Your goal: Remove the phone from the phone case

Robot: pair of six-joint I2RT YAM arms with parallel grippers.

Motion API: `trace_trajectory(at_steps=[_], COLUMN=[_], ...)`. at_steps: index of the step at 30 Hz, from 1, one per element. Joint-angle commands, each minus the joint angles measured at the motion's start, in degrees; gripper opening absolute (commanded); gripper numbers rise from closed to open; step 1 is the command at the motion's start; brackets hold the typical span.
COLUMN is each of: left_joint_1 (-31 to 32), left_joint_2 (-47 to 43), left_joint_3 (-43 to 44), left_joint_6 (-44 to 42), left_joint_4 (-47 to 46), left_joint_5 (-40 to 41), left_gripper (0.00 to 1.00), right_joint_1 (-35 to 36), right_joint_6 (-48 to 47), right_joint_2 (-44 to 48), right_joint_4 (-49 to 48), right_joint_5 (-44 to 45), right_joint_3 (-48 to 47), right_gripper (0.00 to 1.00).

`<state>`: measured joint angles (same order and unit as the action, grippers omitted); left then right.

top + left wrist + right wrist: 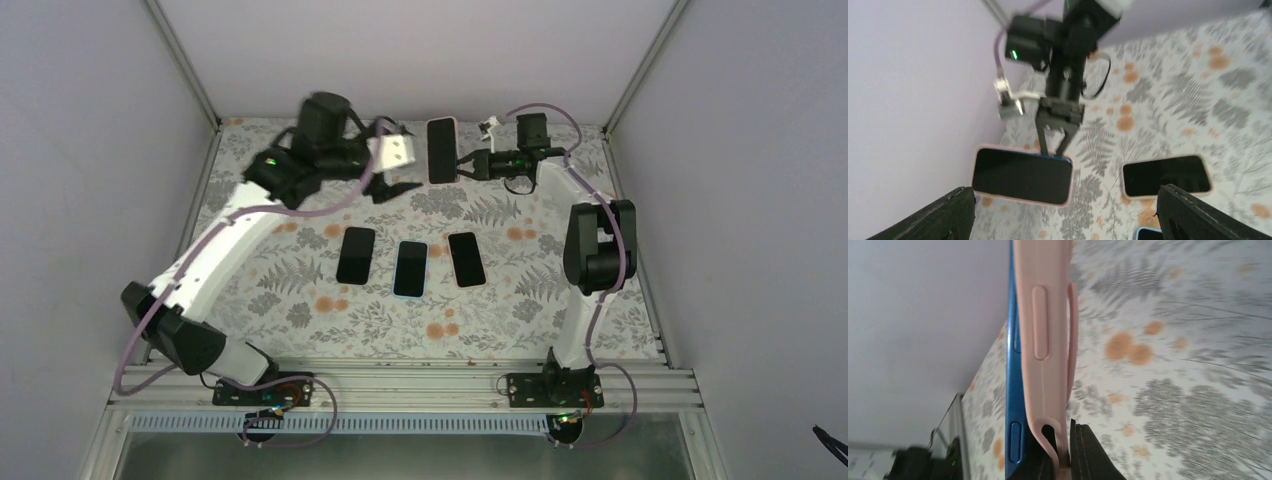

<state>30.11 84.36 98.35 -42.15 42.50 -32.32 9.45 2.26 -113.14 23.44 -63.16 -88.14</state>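
**Cased phone at the far side of the counter.** The right tool (1053, 149) is clamped on one long edge of the pink case (1040, 365), near a corner. The dark screen of the phone (1021, 175) faces up. Whether it rests on the counter (520, 300) or hangs just above it cannot be told. The left tool (404, 168) stands wide and empty well above the opposite long edge.

**Handling, as judged.** The phone is a light, rigid slab with a smooth glass face, slippery and liable to crack if dropped. The case is soft and rubbery and yields to a pull, as its lip seems to do beside the blue phone edge at the held corner. The better hold for the left tool is across the phone's bare blue rim or a freed corner, not on the glass.

**Surroundings.** The counter bears a flat leaf-and-flower print. Three other phones (411, 268) lie in a row nearer the arm bases, well apart from the work. Plain pale walls (90, 150) enclose the cell on three sides
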Motion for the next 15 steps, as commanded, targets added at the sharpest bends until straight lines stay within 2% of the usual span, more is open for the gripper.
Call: trace_trajectory(at_steps=[1, 5, 8, 11, 15], left_joint_1=[7.1, 12.1, 13.5, 14.9, 15.3], left_joint_2=[3.8, 7.6, 10.7, 12.8, 15.3], left_joint_3=[-13.6, -21.8, -23.8, -24.9, -24.2], left_joint_6=[1.7, 0.3, 1.4, 0.6, 1.3], left_joint_4=[-22.4, -41.1, -51.6, -58.7, -61.5], left_joint_5=[22.1, 36.6, 40.6, 43.8, 45.9], left_gripper=[0.89, 0.9, 0.88, 0.87, 0.87], right_joint_1=[0.0, 1.1, 2.0, 2.5, 2.7], right_joint_6=[13.7, 14.8, 14.6, 14.8, 14.7], right_joint_2=[1.3, 4.5, 7.3, 10.6, 12.4], right_joint_4=[-8.3, -7.1, -7.2, -8.5, -8.9], right_joint_5=[7.7, 15.3, 16.8, 18.2, 18.5], right_joint_3=[-2.1, -0.8, 0.7, 2.8, 3.6], right_gripper=[0.04, 0.04, 0.04, 0.03, 0.03])
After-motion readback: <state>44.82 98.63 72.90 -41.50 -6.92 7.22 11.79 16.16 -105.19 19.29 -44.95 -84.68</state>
